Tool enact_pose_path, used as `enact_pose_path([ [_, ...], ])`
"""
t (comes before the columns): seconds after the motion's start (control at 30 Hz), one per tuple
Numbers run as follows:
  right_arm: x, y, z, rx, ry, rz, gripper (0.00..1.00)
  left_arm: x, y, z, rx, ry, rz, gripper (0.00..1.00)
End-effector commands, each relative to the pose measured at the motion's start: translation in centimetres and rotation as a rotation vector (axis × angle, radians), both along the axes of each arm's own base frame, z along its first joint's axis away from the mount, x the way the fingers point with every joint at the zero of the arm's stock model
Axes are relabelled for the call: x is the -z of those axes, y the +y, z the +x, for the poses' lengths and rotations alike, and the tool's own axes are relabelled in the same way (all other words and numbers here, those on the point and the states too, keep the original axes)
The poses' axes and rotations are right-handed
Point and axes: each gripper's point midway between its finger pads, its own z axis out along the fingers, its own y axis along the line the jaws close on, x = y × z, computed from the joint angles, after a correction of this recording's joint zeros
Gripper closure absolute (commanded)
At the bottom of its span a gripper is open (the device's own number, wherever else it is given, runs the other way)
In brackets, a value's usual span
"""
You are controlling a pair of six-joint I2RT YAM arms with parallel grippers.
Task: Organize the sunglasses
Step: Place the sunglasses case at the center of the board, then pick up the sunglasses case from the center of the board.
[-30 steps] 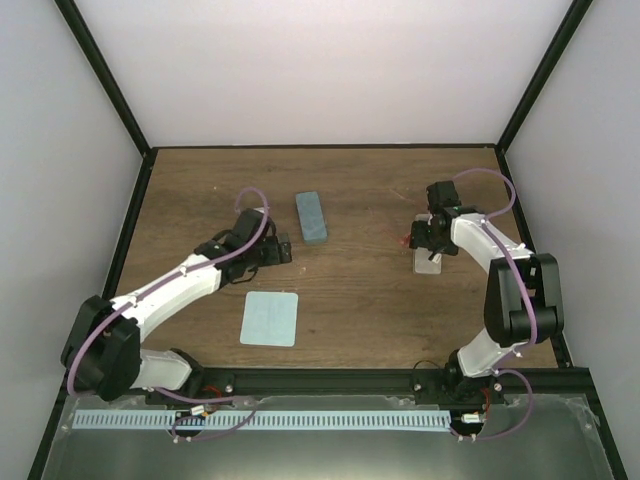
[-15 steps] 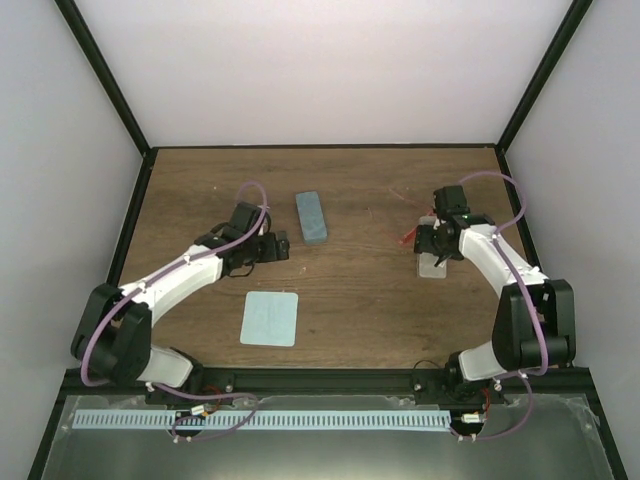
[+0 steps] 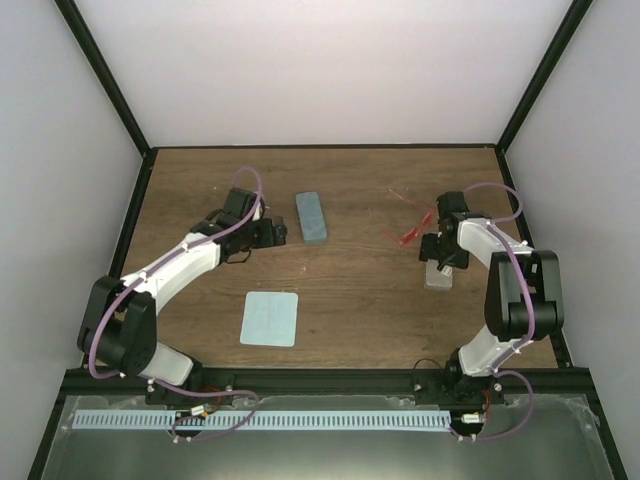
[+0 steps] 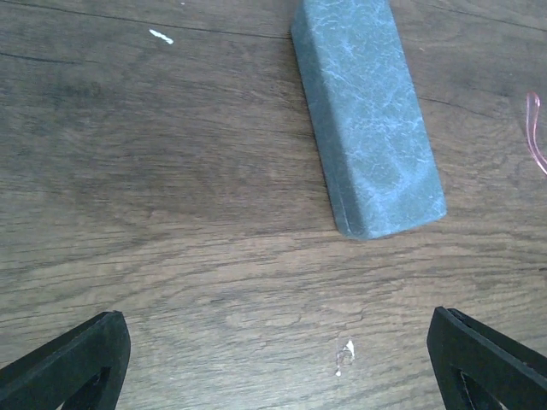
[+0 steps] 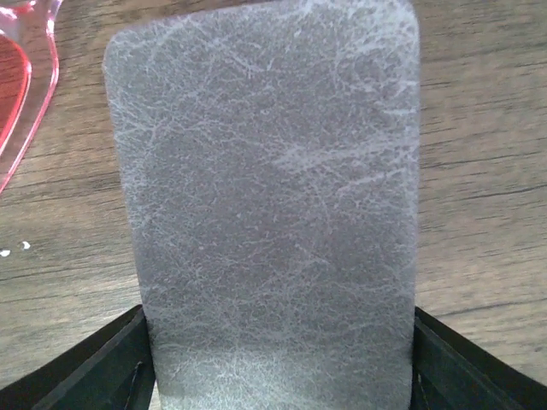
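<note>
My right gripper [image 3: 441, 262] is shut on a grey oblong case [image 5: 273, 196], its black fingers [image 5: 94, 367] pressed against both long sides. That case [image 3: 438, 277] sits low over the table at the right. Just left of it lie the red-orange sunglasses [image 3: 411, 236], whose red lens [image 5: 13, 85] shows at the right wrist view's edge. The translucent pink sunglasses [image 3: 405, 197] lie farther back. My left gripper [image 3: 276, 233] stands open over bare wood, left of a blue-grey case [image 3: 311, 216]. This case [image 4: 367, 120] lies ahead of the open left gripper [image 4: 275, 323], apart from it.
A pale teal square cloth [image 3: 271, 318] lies flat near the front, left of centre. A thin pink strip [image 4: 537, 132] shows at the right edge of the left wrist view. White walls with black posts enclose the wooden table [image 3: 350, 300].
The left gripper has drifted back, nearer the blue-grey case. The right gripper has moved right and nearer with the grey case, uncovering the red-orange sunglasses.
</note>
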Motion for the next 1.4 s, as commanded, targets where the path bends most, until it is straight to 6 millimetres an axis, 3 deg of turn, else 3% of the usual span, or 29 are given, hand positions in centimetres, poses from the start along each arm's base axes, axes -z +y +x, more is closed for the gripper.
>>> enact_pose_path([
  [0.0, -2.5, -0.2, 2.6, 0.016, -0.069, 0.005, 0.20, -0.2, 0.7, 0.4, 0.011, -0.003, 0.001, 0.03],
  [0.1, -4.8, 0.5, 3.7, 0.004, -0.117, 0.029, 0.11, 0.0, 1.2, 0.5, -0.011, 0.001, -0.013, 0.03],
  [0.2, -8.1, 3.0, 5.5, -0.040, -0.196, 0.061, 0.10, 0.2, 1.9, 0.6, -0.052, 0.012, -0.052, 0.03],
  [0.27, -10.0, 6.0, 6.7, -0.089, -0.247, 0.081, 0.09, 0.4, 2.9, 0.8, -0.091, 0.023, -0.072, 0.03],
  [0.37, -11.6, 12.1, 8.2, -0.171, -0.296, 0.151, 0.07, 1.2, 5.3, 0.9, -0.157, 0.049, -0.106, 0.03],
  [0.5, -10.6, 20.3, 9.4, -0.290, -0.266, 0.187, 0.05, 1.6, 8.1, 1.0, -0.225, 0.071, -0.130, 0.03],
  [0.6, -9.6, 24.9, 10.1, -0.354, -0.254, 0.163, 0.05, 1.3, 8.9, 0.9, -0.232, 0.065, -0.136, 0.03],
  [0.8, -6.9, 30.8, 11.9, -0.445, -0.219, 0.136, 0.00, 1.4, 9.5, 0.7, -0.219, 0.072, -0.115, 0.03],
  [1.03, -3.5, 34.0, 11.8, -0.497, -0.153, 0.144, 0.01, 1.6, 10.7, 0.0, -0.209, 0.081, -0.081, 0.03],
  [1.23, -0.7, 34.0, 11.4, -0.489, -0.105, 0.120, 0.06, 1.8, 11.4, -0.3, -0.204, 0.091, -0.073, 0.03],
  [1.37, -0.5, 34.0, 11.6, -0.487, -0.104, 0.112, 0.10, 2.3, 11.4, -0.6, -0.202, 0.104, -0.081, 0.03],
])
